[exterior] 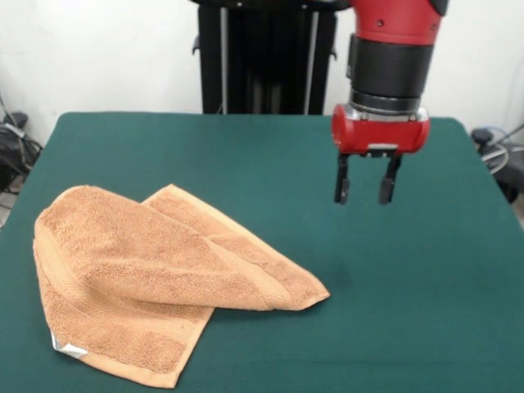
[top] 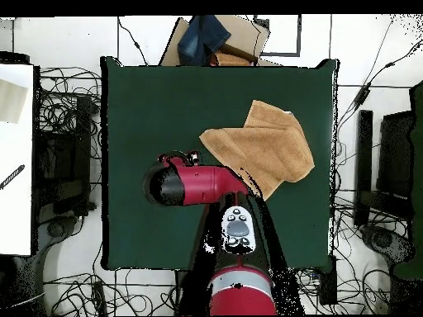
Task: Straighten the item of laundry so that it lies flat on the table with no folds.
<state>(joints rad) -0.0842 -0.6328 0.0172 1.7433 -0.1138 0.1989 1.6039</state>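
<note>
The peach-tan terry towel lies folded over itself at the near left of the dark green table in the front view, with a small white label at its near left corner. In the overhead view the towel lies right of centre on the table. My gripper hangs open and empty above the table, to the right of the towel and clear of it. In the overhead view the red arm covers the gripper.
The black pedestal stands at the table's far edge. A cardboard box with blue cloth sits beyond the table's top edge in the overhead view. Cables and equipment ring the table on the floor.
</note>
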